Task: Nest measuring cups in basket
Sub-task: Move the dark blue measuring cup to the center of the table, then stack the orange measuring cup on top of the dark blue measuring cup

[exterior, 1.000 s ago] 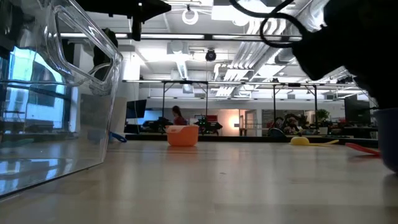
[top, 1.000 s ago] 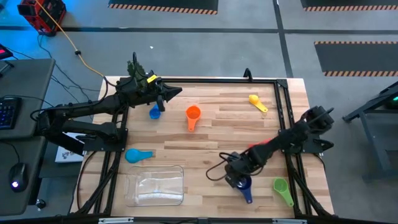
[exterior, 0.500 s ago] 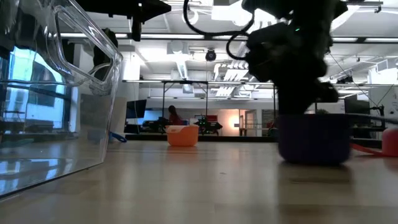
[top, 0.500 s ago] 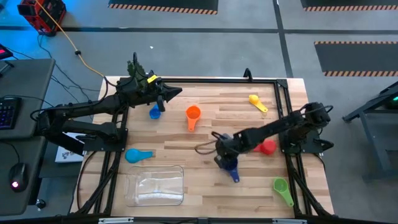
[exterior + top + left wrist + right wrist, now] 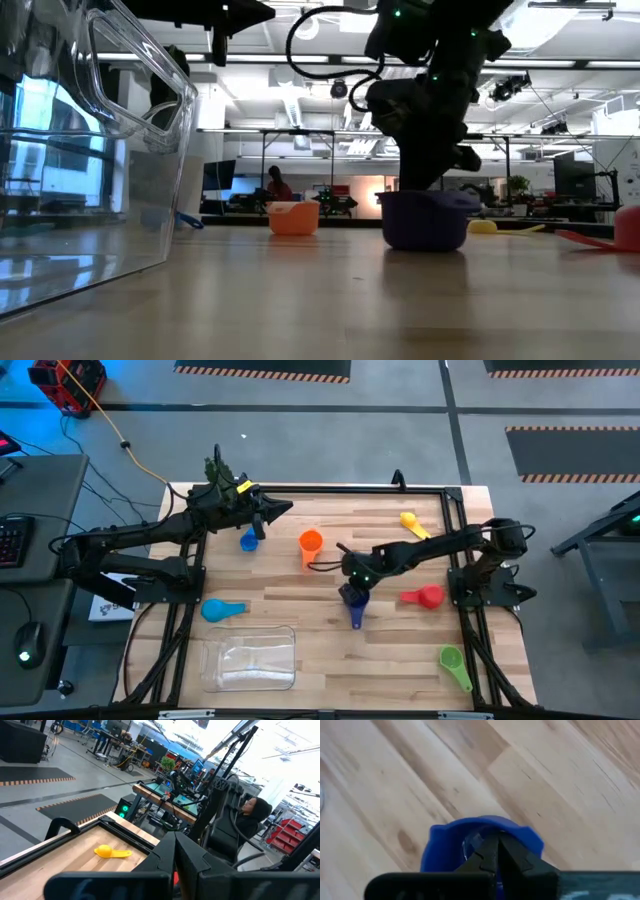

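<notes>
While the clear basket sits near the front left edge of the table holding no cups that can be seen, the right gripper hangs over the middle of the tabletop, jaws pinched on the rim of the dark blue measuring cup. Separate on the wood lie an orange cup, a yellow one, a red one, a green one and two light blue cups. At the back left the left gripper waits, jaws pressed together on nothing.
</notes>
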